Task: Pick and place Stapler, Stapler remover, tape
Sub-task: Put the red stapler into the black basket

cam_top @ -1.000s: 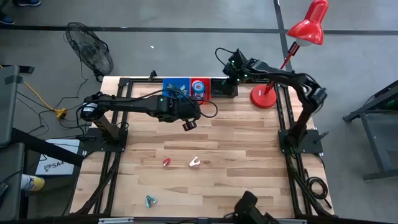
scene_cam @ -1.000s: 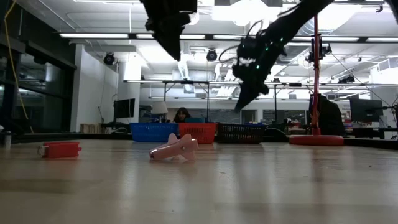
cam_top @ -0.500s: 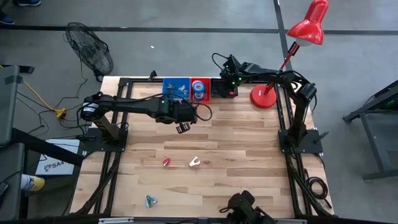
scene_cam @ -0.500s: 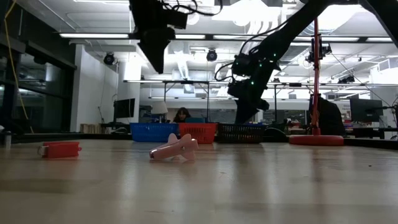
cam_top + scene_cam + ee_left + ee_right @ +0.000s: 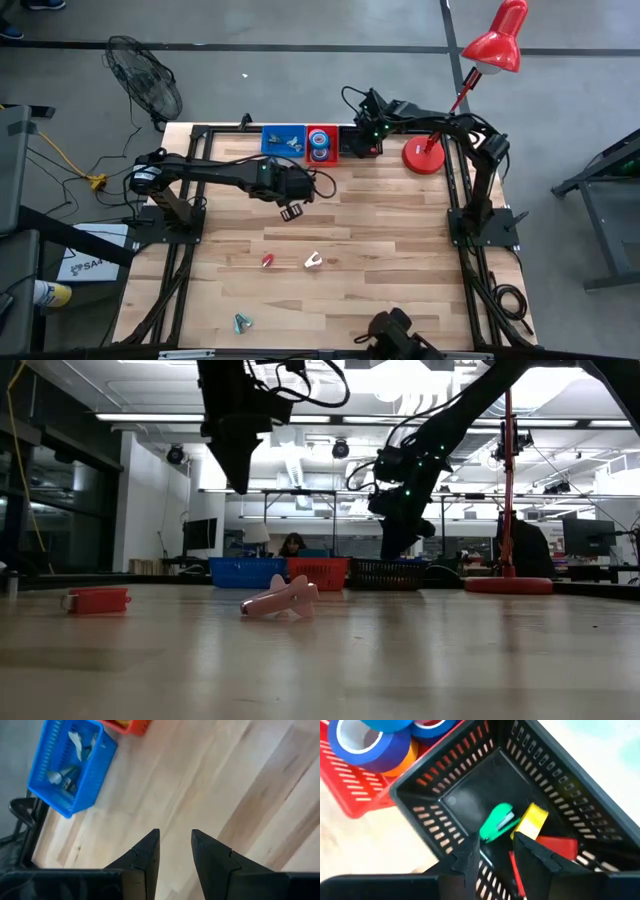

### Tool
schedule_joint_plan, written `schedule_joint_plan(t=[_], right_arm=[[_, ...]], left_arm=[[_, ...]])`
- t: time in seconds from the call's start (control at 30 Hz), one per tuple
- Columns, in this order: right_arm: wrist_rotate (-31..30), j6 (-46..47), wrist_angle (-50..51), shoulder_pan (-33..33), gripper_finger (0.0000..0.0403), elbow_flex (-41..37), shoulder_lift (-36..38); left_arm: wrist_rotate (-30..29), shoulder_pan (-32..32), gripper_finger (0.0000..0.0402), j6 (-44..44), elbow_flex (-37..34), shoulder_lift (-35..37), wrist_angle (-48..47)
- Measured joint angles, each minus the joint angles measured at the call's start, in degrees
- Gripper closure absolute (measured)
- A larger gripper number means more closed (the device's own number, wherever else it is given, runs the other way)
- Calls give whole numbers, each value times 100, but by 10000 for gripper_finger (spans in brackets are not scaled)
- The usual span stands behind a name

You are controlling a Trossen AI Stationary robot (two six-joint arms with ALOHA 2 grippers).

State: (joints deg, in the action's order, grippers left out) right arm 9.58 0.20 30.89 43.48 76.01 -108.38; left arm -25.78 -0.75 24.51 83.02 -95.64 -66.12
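Note:
A red stapler and a pale pink staple remover lie on the wooden table; both also show in the low view, stapler and remover. A small bluish remover lies near the front edge. Tape rolls sit in the red basket. My left gripper hangs open above bare wood. My right gripper is open over the black basket, which holds green, yellow and red staplers.
A blue basket with staple removers stands left of the red one at the far edge. A red desk lamp's base sits at the far right corner. Bare wood fills the table's middle and right.
My left gripper has come down and toward the table's near left, tipping more steeply downward. My right gripper has sunk toward the black basket and is opening.

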Motion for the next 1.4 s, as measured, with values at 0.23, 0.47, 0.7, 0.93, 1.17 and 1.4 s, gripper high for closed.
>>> schedule_joint_plan(t=[0.23,0.47,0.7,0.93,1.17,1.4], right_arm=[[17,-110,312,-2,273,0,432],[1,-313,529,-28,250,0,992],[-5,-366,780,-190,216,0,1454],[0,-366,1139,-421,201,0,1906],[-2,-366,1545,-701,201,0,2264],[-26,-366,1916,-996,201,0,2395]], left_arm=[[755,2,293,311,0,0,-762],[1695,2,280,862,0,0,-1120],[2464,216,190,1533,-425,-2,-1184],[3307,636,130,2391,-1280,-4,-245],[3636,956,126,3103,-1780,-4,839],[3897,1069,126,3194,-1814,-122,950]])
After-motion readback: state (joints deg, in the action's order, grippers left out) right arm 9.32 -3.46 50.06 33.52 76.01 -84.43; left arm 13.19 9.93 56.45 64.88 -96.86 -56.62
